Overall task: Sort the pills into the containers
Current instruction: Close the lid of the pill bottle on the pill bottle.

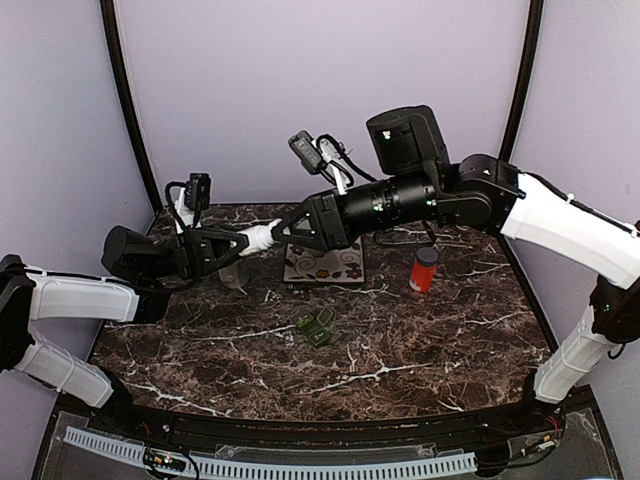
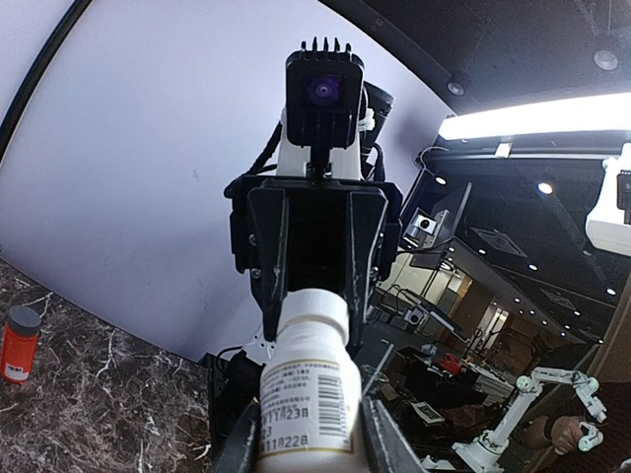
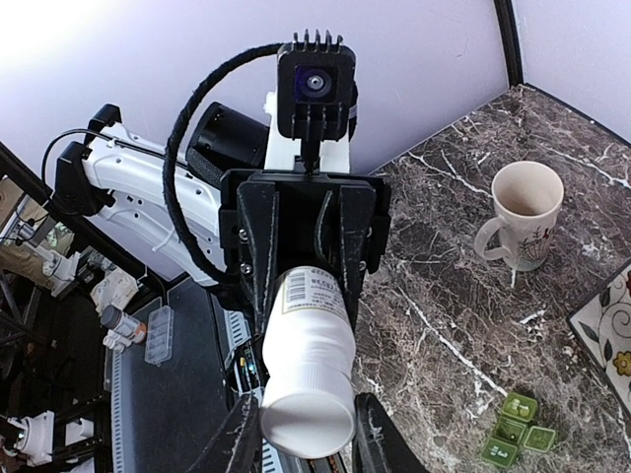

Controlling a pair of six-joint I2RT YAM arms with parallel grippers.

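A white pill bottle (image 1: 258, 238) hangs level in the air over the back left of the table, held between both grippers. My left gripper (image 1: 236, 243) is shut on its labelled body (image 2: 308, 399). My right gripper (image 1: 282, 232) is shut on its white cap (image 3: 308, 419). The left fingers (image 2: 245, 443) flank the label, and the right fingers (image 3: 379, 441) flank the cap. The dark green pill box (image 1: 315, 326) lies mid-table with its lids up, and shows again as the pill box (image 3: 513, 432) in the right wrist view. No loose pills show.
A cream mug (image 3: 523, 212) stands under the left gripper, half hidden as the mug (image 1: 233, 274) from above. A floral tile (image 1: 325, 265) lies behind the pill box. An orange bottle (image 1: 425, 269) with a dark cap stands at the right.
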